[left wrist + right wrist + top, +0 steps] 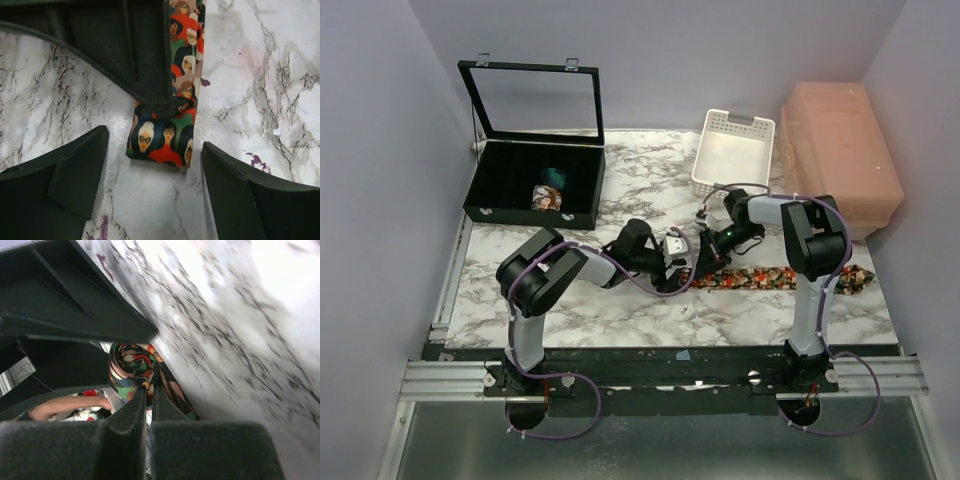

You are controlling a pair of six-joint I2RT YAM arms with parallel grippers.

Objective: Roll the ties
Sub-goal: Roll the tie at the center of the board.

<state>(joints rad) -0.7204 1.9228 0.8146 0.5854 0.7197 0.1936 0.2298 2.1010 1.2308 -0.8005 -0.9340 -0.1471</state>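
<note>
A dark tie [770,277] printed with red, green and orange faces lies flat across the marble table, its wide end to the right. Its left end is curled into a small roll [162,142]. My right gripper [148,389] is shut on that roll [130,365], pinching the fabric between its fingertips; in the left wrist view its dark fingers [150,75] come down onto the tie. My left gripper [154,150] is open, with its fingers [70,170] wide on either side of the roll's end and not touching it. Both grippers meet mid-table, left gripper [677,263] beside right gripper [706,243].
A black compartment case [500,185] with its lid up stands at the back left and holds a rolled printed tie [547,198] and a teal one [554,177]. A white slotted basket [733,150] and a pink lidded box [840,155] stand at the back right.
</note>
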